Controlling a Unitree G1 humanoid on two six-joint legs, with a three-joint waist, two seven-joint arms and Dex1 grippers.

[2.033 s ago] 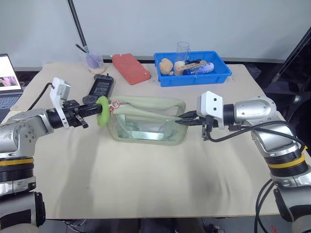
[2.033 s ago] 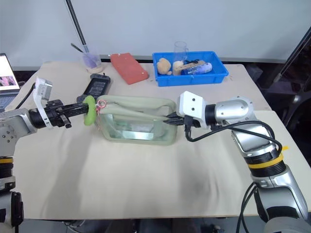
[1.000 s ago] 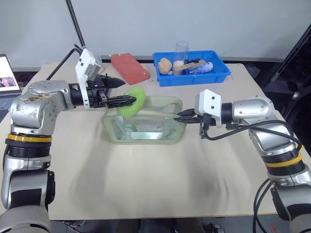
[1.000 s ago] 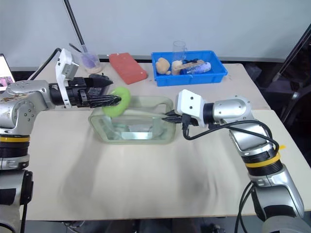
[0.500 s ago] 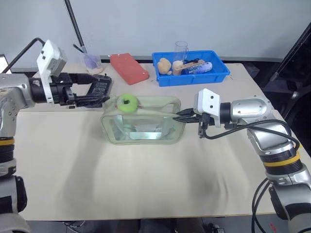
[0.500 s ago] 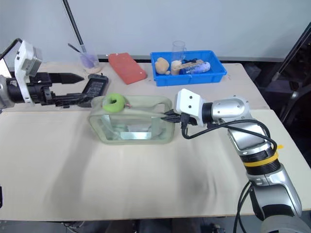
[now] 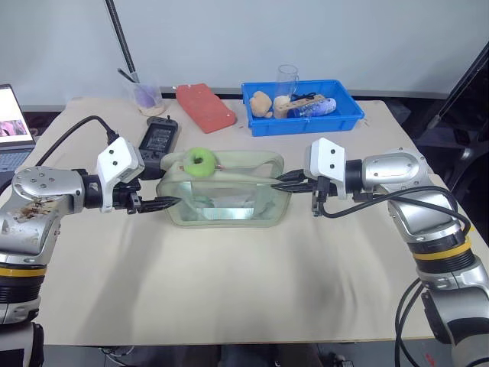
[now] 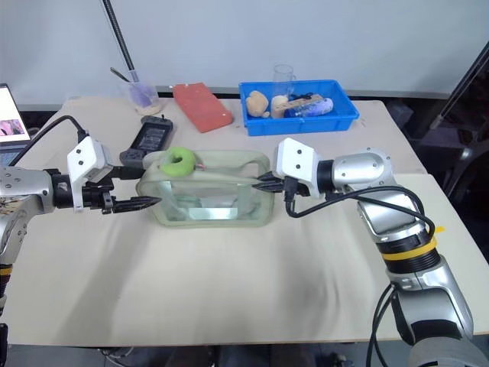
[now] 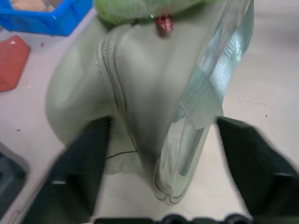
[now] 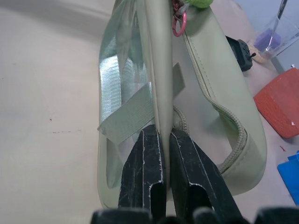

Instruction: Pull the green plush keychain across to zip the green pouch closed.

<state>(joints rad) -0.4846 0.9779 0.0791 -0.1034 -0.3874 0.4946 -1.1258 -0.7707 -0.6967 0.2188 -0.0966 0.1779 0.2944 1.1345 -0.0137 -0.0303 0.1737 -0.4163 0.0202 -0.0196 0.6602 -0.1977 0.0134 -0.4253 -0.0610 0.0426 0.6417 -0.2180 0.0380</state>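
One green pouch (image 7: 221, 191), one green plush keychain (image 7: 200, 161), one blue tray (image 7: 302, 109).

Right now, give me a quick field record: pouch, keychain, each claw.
pouch: green pouch lies on the table, clear window facing the robot
keychain: green plush keychain rests on the pouch's top, near its left end, held by neither claw
left claw: left claw at the pouch's left end, fingers apart on either side of it
right claw: right claw shut on the pouch's right end

Plain pale wall (image 7: 306, 30), beige-covered table (image 7: 229, 283), black pole (image 7: 121, 34) leaning at back, laptop (image 7: 14, 118) at left edge
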